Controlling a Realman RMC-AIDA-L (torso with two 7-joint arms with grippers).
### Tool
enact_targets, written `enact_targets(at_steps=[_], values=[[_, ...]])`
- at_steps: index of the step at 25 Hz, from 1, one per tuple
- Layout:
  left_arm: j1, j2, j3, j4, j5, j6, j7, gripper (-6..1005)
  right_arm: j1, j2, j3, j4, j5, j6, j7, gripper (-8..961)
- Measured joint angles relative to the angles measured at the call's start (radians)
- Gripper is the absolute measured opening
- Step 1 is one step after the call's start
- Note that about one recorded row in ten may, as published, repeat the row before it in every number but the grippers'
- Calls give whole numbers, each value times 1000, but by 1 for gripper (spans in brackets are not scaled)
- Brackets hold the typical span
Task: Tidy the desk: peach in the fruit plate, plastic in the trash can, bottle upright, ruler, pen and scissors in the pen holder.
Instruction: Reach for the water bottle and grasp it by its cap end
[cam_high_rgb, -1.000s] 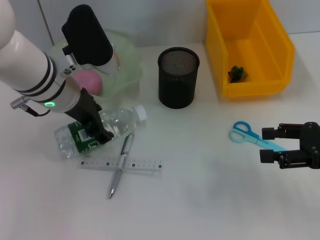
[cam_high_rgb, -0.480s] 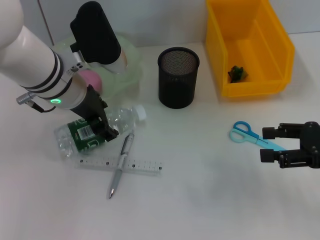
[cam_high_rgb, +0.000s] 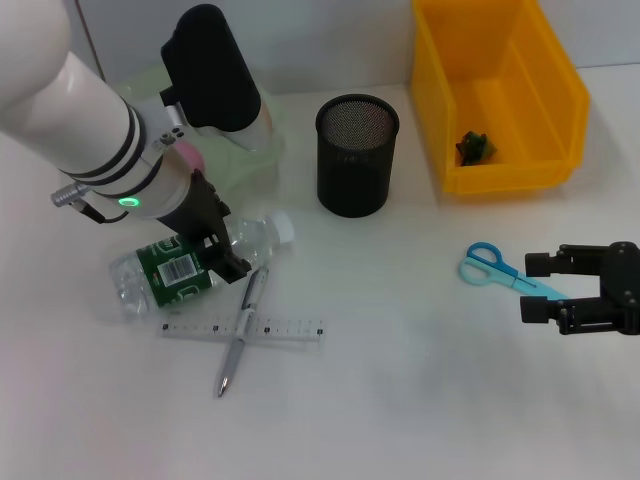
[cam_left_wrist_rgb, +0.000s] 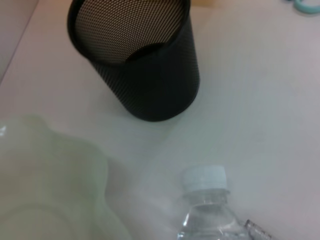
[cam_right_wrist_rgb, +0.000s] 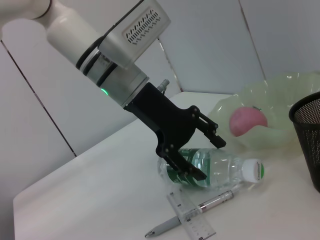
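A clear bottle (cam_high_rgb: 180, 272) with a green label lies on its side, white cap (cam_left_wrist_rgb: 204, 179) toward the black mesh pen holder (cam_high_rgb: 357, 155). My left gripper (cam_high_rgb: 218, 248) is down over the bottle's middle, open, one finger on either side (cam_right_wrist_rgb: 200, 155). Just in front of the bottle, a silver pen (cam_high_rgb: 243, 330) lies across a clear ruler (cam_high_rgb: 290, 332). The pink peach (cam_right_wrist_rgb: 247, 120) rests in the pale green fruit plate (cam_high_rgb: 262, 125). Blue scissors (cam_high_rgb: 492, 266) lie at the right, their blades on the table well below my open right gripper (cam_high_rgb: 537, 290).
A yellow bin (cam_high_rgb: 520, 175) stands at the back right with a small green piece (cam_high_rgb: 474, 147) inside. The pen holder (cam_left_wrist_rgb: 135, 55) stands upright between the plate and the bin.
My left arm has shifted right along the bottle. The bottle has not moved, but more of its barcode label now shows. The right arm and the scissors have not moved.
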Motion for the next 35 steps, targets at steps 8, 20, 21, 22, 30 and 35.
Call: enact_targets(at_steps=[8, 20, 21, 22, 30, 35], values=[[-15, 0, 23, -27, -24, -26, 0, 784, 6, 0, 0, 4, 0, 6, 0, 801], [-31, 0, 63, -71, -82, -95, 5, 785, 21, 2, -1, 6, 0, 11, 0, 801], [-33, 0, 64, -80, -89, -102, 7, 785, 24, 4, -3, 7, 0, 15, 0, 801], [-34, 0, 64, -85, -92, -108, 8, 785, 25, 4, -5, 7, 0, 17, 0, 801], [-36, 0, 67, -132, -99, -164, 12, 784, 35, 8, -7, 9, 0, 23, 0, 801], [-36, 0, 67, -141, -103, -185, 13, 785, 38, 10, -8, 9, 0, 24, 0, 801]])
